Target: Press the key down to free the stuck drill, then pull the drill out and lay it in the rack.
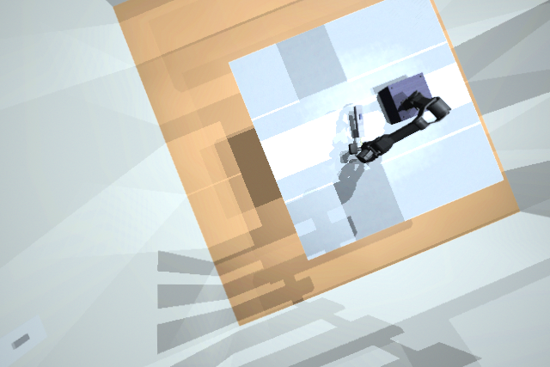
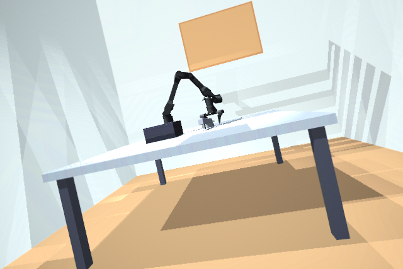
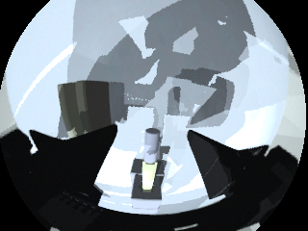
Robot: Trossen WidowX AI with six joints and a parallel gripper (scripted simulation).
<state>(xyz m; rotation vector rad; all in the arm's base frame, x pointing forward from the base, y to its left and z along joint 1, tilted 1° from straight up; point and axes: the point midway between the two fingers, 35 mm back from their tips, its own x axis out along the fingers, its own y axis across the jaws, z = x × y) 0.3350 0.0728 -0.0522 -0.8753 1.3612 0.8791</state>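
My gripper (image 1: 359, 153) (image 2: 212, 123) (image 3: 153, 131) is wide open and points down, low over the table. In the wrist view a grey cylinder (image 3: 152, 143), seemingly the drill, shows between the spread fingers, with nothing gripped. Below it in that view is a pale yellow piece (image 3: 149, 177), possibly the key, over a dark plate with a pale base. A dark olive slab (image 3: 86, 107) stands beyond the left finger. A long narrow grey and white fixture (image 1: 358, 120) lies beside the gripper in the top view. I cannot tell which part is the rack, or how the drill is seated.
A dark purple box (image 1: 409, 88) (image 2: 160, 131) stands beside the arm's base. The white table (image 1: 439, 176) (image 2: 130, 156) carries everything, and its edges show. Broken shadows of the arm and gripper blur details around the fixture.
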